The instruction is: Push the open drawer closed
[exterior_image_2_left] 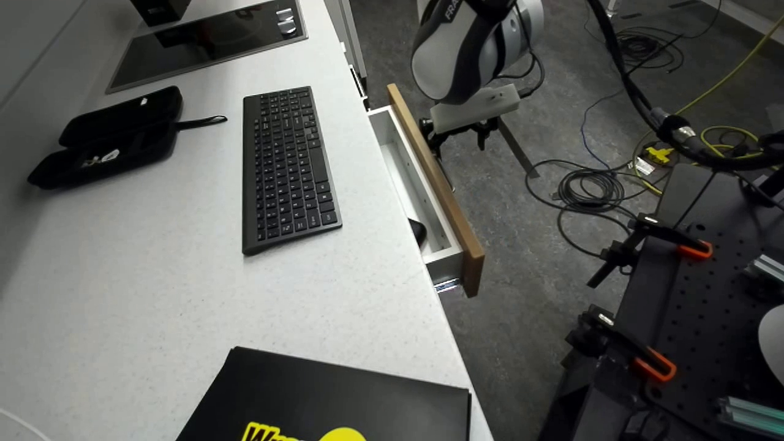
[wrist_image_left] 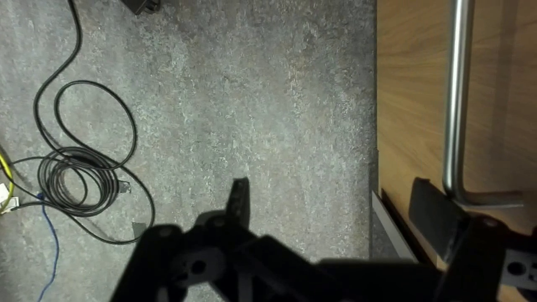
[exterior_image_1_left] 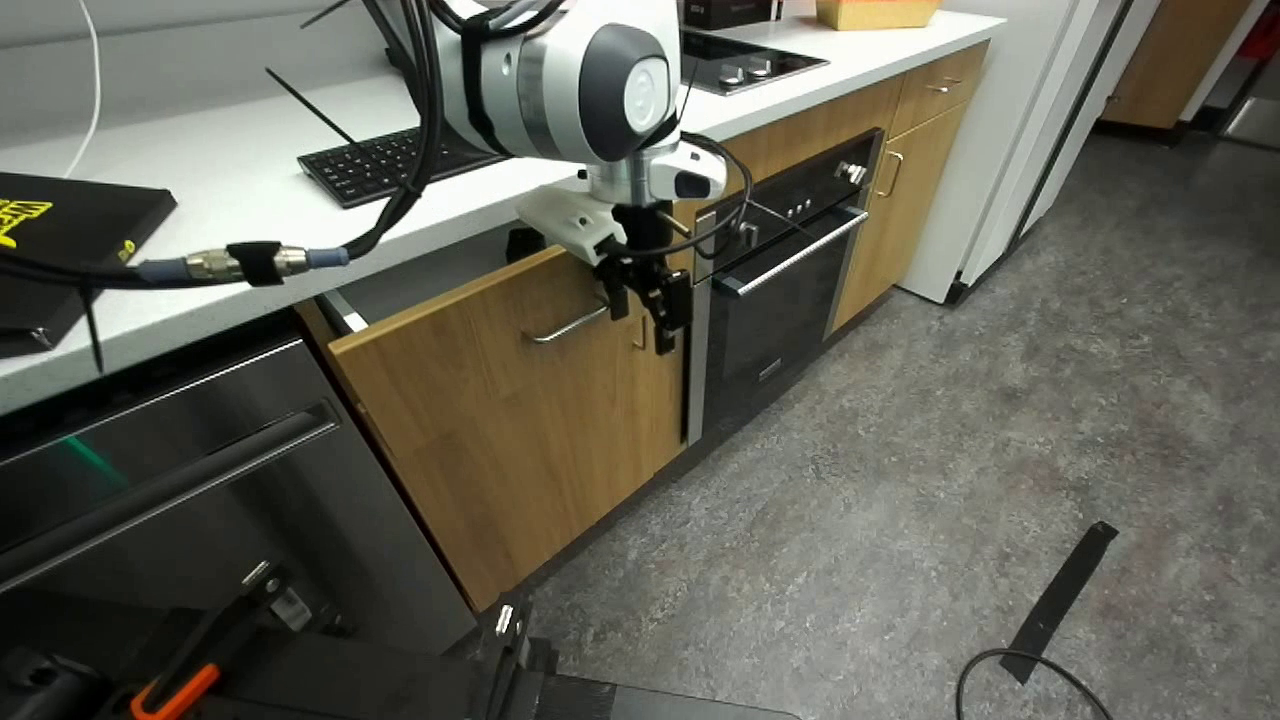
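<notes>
The drawer stands open, with its light wood front (exterior_image_1_left: 440, 355) pulled out from under the white counter. Its white interior (exterior_image_2_left: 401, 168) shows in an exterior view, with a dark object (exterior_image_2_left: 418, 233) inside. The silver bar handle (exterior_image_1_left: 570, 324) also shows in the wrist view (wrist_image_left: 457, 96). My gripper (exterior_image_1_left: 642, 322) is open, empty and pointing down, in front of the drawer front near one end of the handle. In the wrist view, one finger of the gripper (wrist_image_left: 331, 182) is close beside the handle's end; I cannot tell whether it touches. The other finger is over the floor.
A keyboard (exterior_image_2_left: 291, 168) and a black case (exterior_image_2_left: 116, 138) lie on the white counter (exterior_image_2_left: 202, 294). A black oven (exterior_image_1_left: 790, 280) stands on one side of the drawer and a dishwasher (exterior_image_1_left: 200, 490) on the other. A coiled cable (wrist_image_left: 79, 180) lies on the floor.
</notes>
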Controlling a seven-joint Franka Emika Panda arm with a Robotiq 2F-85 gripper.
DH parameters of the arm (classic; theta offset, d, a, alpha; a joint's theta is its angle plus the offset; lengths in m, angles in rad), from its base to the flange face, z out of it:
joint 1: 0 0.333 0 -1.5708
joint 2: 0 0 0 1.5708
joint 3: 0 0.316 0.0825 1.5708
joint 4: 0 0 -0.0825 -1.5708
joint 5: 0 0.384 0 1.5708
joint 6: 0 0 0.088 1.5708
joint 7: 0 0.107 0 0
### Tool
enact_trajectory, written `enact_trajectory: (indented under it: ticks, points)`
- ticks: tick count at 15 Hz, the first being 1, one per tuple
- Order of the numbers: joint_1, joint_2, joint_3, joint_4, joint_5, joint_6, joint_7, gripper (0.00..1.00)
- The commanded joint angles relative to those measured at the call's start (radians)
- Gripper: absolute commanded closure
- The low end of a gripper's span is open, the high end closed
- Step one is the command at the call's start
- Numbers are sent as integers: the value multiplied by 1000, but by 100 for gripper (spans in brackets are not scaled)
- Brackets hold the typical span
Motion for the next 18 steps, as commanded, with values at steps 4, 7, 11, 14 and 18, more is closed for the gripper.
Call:
enact_trajectory:
  ticks: [4,7,11,14,18]
  points:
    - [47,43,-23,70,26,-55,-20,0]
    - [47,50,-24,77,26,-55,-21,0]
    - [7,84,38,146,74,-71,-96,0]
    - [-19,114,90,206,127,-91,-181,0]
    - [-39,192,170,355,195,-196,-280,0]
